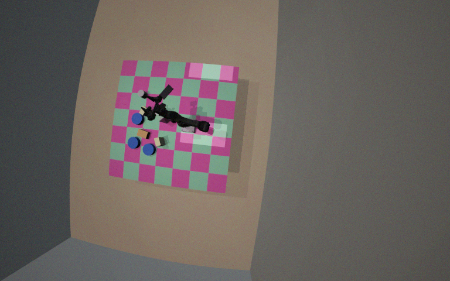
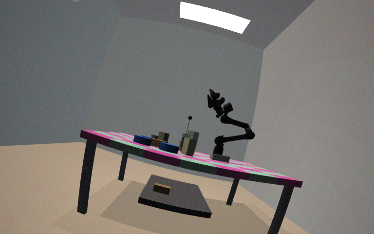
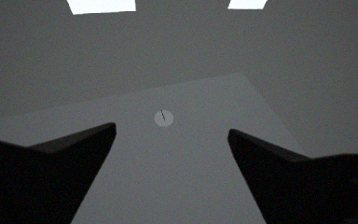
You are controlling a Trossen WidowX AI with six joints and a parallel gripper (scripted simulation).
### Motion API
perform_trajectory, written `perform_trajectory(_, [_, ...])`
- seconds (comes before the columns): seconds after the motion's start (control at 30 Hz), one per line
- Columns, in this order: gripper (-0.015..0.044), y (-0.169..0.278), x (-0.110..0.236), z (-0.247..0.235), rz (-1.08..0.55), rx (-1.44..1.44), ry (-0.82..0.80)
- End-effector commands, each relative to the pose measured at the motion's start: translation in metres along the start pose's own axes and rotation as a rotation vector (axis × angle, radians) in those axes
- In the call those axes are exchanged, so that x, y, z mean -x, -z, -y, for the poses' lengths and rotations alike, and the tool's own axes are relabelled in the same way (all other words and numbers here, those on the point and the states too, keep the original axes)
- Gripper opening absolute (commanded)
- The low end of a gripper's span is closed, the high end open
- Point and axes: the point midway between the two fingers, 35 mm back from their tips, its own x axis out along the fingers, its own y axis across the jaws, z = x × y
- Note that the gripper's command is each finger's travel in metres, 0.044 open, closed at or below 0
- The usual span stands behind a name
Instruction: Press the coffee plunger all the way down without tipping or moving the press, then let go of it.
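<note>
The coffee press stands upright on the table in the exterior view. Its thin plunger rod rises high above the glass, with a round black knob on top. In the top view I cannot make out the press; the arm covers that area. My gripper is wide open and empty. In the exterior view it is higher than the knob and to its right, with the fingers pointing up and slightly left. The wrist view shows only walls and ceiling between the fingers, not the press.
Blue discs, an orange block and cream blocks stand on the checkered table. A grey-green block stands close beside the press. A dark slab and a pale cylinder are near the arm.
</note>
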Motion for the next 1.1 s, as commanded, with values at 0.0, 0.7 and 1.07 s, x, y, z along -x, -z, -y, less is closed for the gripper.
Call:
perform_trajectory(0.0, [0.044, 0.068, -0.027, 0.015, -0.542, 0.202, 0.135])
perform_trajectory(0.7, [0.044, 0.109, 0.036, 0.034, -1.299, 0.429, 0.207])
perform_trajectory(1.07, [0.044, 0.137, 0.081, 0.052, -1.354, 0.436, 0.215])
